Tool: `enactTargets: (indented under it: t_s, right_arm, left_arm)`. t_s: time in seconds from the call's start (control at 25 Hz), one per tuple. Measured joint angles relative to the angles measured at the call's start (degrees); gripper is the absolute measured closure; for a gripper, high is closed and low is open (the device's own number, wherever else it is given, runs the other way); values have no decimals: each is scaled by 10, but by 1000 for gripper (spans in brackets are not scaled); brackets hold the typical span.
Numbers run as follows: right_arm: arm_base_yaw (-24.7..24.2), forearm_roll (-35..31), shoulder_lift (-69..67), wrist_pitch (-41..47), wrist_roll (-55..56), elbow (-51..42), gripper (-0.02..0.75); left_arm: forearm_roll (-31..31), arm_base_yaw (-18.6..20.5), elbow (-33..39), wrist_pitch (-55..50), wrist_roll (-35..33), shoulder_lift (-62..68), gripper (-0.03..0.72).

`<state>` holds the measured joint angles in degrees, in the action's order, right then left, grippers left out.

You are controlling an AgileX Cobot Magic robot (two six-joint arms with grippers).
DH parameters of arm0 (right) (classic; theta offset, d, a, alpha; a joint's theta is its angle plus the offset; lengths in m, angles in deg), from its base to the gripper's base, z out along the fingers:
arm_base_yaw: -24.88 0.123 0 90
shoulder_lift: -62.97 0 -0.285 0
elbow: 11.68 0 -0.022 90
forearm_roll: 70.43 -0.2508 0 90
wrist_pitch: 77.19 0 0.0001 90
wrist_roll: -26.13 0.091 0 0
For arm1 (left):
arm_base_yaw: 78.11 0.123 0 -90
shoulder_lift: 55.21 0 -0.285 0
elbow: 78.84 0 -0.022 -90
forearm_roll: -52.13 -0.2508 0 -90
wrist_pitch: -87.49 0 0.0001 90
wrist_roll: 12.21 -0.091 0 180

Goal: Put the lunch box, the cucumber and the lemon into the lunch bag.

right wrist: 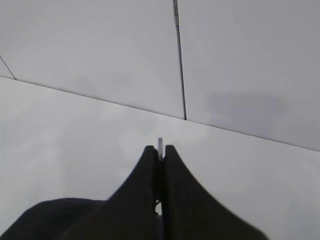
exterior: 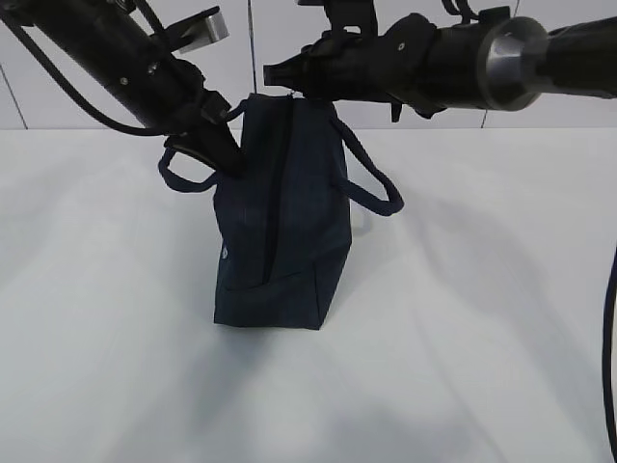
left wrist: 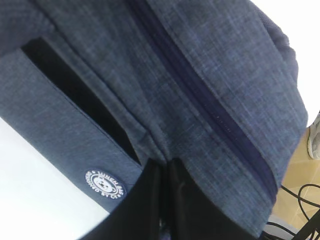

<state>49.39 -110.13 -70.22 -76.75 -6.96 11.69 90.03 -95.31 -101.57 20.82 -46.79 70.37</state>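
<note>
Here the lunch bag (exterior: 280, 222) stands on the white worktop (exterior: 463, 328). The left fingers (left wrist: 150, 200) pinch its fabric; the right fingers (right wrist: 172, 195) grip a thin silver piece.

The lunch bag (exterior: 280, 222) stands mid-table (exterior: 482, 338), one arm at either side

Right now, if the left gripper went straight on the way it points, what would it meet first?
The lunch bag: the left gripper is shut with its tips already pressed into the navy fabric beside the closed zipper.
</note>
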Motion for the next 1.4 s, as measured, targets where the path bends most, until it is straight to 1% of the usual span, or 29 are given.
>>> enactTargets:
  t_s: [0.32,0.72,0.88,0.96,1.04,1.12,1.2,1.28,1.4]
  right_arm:
    - [-16,-1,-29,8,0,36,738]
    - [-31,-3,-55,43,0,66,738]
    - [-33,-3,-55,75,0,81,738]
    - [-33,-3,-55,93,0,91,738]
    - [-34,-3,-55,103,0,97,738]
    - [-34,-3,-55,112,-1,98,738]
    - [-37,-2,-55,122,-1,98,738]
    - [-37,-2,-55,129,-1,98,738]
    - [-37,-2,-55,135,-2,98,738]
  left_arm:
    - [-13,-21,-4,4,34,0,697]
    - [-17,-23,-4,10,52,0,697]
    - [-17,-22,-4,2,91,0,685]
    - [-18,-18,-4,-3,114,0,641]
    - [-15,-12,-4,-14,129,0,564]
    - [-3,-8,-4,-17,133,0,462]
    - [13,-3,-4,-15,136,0,391]
    - [15,-1,-7,-11,138,0,357]
    - [11,-1,-30,-3,147,1,343]
